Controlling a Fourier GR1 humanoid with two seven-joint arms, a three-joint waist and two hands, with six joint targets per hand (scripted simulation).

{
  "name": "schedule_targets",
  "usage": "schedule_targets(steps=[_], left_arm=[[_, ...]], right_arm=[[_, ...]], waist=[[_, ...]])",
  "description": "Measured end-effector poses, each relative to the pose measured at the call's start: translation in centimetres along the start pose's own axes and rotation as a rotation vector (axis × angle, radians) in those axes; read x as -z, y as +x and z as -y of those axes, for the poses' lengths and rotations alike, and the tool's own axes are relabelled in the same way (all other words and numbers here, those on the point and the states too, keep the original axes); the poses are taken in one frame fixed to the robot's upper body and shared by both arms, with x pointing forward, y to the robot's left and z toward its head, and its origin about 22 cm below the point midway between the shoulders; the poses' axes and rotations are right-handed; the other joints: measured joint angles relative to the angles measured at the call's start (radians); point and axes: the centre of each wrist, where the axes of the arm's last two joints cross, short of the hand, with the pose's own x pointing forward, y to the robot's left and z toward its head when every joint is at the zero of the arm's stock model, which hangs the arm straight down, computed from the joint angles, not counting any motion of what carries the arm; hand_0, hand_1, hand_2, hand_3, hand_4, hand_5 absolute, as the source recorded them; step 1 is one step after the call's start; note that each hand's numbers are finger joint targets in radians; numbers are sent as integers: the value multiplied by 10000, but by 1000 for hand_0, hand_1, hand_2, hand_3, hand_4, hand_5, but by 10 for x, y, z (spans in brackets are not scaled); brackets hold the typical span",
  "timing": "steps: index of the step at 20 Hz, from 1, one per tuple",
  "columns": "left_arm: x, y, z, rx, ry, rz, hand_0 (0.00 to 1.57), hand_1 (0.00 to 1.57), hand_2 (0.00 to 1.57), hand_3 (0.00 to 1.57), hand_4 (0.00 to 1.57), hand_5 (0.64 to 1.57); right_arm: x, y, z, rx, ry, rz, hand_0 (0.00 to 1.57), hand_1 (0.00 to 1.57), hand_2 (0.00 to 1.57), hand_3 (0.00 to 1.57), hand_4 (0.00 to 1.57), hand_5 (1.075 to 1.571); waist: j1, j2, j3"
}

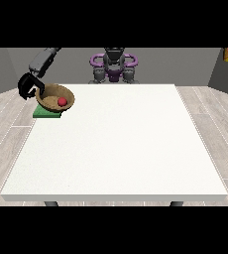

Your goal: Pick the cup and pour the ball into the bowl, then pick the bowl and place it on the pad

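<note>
From where I am standing, the black fingers (34,84) of the hand at the view's left (28,87) are curling round the far-left rim of the round brown wooden bowl (50,101), pinching its edge. The small red ball (62,101) is lying inside the bowl, toward its right side. The bowl is sitting tilted over the flat green square pad (45,113) at the far left corner of the large white table (116,149), and I cannot tell whether its base is fully touching the pad. The cup is partly showing at the view's top right edge, but not the other hand. The pour looks done and the placing nearly so. If the fingers are letting go while the bowl is tilting, it could rock or slide off the pad, spilling the ball over the table's edge
</note>
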Motion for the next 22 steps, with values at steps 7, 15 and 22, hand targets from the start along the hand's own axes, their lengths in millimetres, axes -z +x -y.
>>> schedule_targets(steps=[7,15,22], left_arm=[[2,9,2,46,-79,279,0,0,0,0,1192,1563],[-2,12,-8,64,102,462,0,0,0,0,1185,1563],[-6,8,-12,145,13,696,0,0,0,0,1194,1567]], right_arm=[[5,4,27,783,-857,-299,1571,1571,1571,1087,0,1550],[8,10,35,1072,-1774,140,1463,1463,1413,835,0,1532],[14,17,15,1486,-1947,605,1151,1151,1324,1000,187,1532]], waist=[[140,146,4],[144,390,1],[334,680,2]])
